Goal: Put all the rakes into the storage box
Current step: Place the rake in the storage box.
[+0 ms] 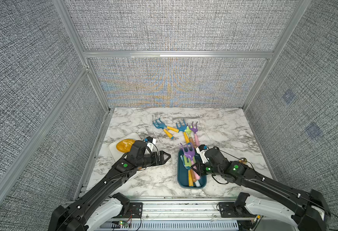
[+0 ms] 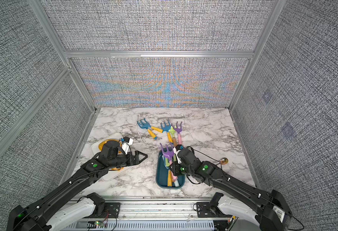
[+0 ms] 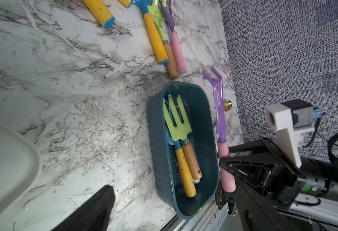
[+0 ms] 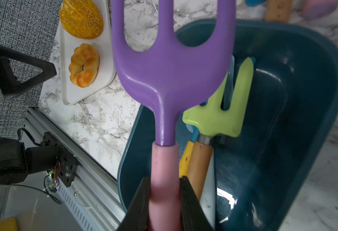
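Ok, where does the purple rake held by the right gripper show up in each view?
Top view: purple rake, lower centre, head over the storage box's far end.
Top view: same purple rake, lower centre, over the storage box.
Left wrist: purple rake seen just past the box's long rim.
Right wrist: purple rake fills the foreground, handle in the right gripper.
Shared landmark: the storage box holding a green rake.

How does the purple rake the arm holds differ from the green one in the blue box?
The purple rake has a pink handle; the green rake a wooden one. The purple rake is held by the jaws of the right gripper above the storage box; the green rake lies inside. Both have pronged heads.
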Motion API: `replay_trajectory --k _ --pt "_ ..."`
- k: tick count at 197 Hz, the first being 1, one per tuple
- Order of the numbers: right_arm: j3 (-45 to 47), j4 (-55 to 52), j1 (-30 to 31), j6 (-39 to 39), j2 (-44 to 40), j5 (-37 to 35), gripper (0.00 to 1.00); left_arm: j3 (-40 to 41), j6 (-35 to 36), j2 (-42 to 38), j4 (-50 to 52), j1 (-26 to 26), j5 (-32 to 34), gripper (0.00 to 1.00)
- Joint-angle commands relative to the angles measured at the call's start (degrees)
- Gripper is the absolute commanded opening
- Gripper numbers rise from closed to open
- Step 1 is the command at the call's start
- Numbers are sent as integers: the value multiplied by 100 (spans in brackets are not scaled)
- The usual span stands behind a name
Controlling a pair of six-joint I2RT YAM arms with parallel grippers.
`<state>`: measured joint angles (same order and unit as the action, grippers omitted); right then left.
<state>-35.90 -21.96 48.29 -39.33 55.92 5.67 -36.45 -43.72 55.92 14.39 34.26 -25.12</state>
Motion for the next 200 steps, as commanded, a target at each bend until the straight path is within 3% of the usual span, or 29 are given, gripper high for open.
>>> replay_trajectory --k 1,77,98,118,145,161,174,200 --pt "316 5 10 -598 -345 -208 0 -20 -48 219 -482 142 178 99" --pt "492 155 5 -658 181 -497 0 -218 -14 675 -596 406 265 99" --pt "268 -39 5 -590 331 -676 43 -222 4 676 -562 411 298 99" --pt "35 -263 6 -512 325 -889 72 -259 56 652 -438 410 381 99" --pt "-300 -363 -130 -288 266 -1238 82 -313 169 503 -152 411 678 99" --pt "-470 -337 -501 -30 325 -1171 88 -367 253 445 24 407 868 99" --pt "-592 -239 -865 226 448 -1068 99 -431 327 439 182 412 1031 99" --pt "-893 65 -1582 630 931 -932 99 -524 382 505 517 406 1518 99"
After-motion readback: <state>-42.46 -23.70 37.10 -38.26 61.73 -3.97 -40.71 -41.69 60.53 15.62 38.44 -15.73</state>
